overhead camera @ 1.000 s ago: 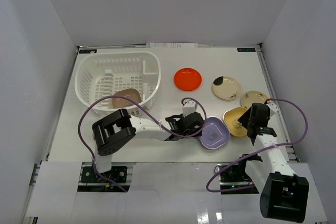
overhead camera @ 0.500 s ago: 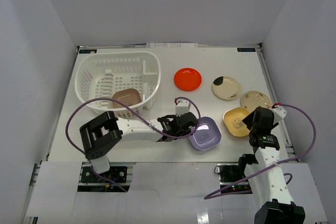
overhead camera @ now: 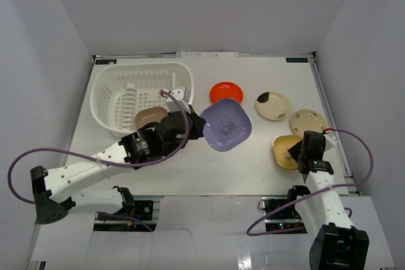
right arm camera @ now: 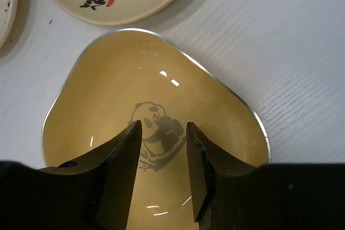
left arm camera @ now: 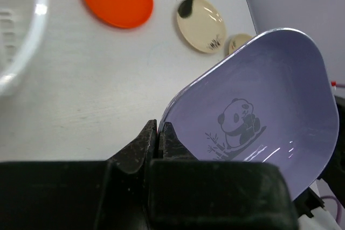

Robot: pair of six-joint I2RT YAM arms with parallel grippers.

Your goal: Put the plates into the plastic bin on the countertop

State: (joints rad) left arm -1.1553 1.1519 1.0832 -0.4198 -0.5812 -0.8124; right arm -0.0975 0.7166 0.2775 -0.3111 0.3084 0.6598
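The left gripper [left arm camera: 158,133] is clamped on the rim of the purple rounded-square panda-print plate [overhead camera: 224,124], holding it tilted above the countertop [overhead camera: 215,169] just beside the right rim of the white slotted plastic bin [overhead camera: 104,102]. The right gripper [right arm camera: 161,133], jaws apart, hangs over the yellow rounded-square panda plate [right arm camera: 108,79] near the table's right edge.

White arm links [overhead camera: 82,172], black joints [overhead camera: 142,147], purple cables [overhead camera: 369,156]

Red plate [overhead camera: 226,89] (partly) behind purple plate [overhead camera: 226,124]
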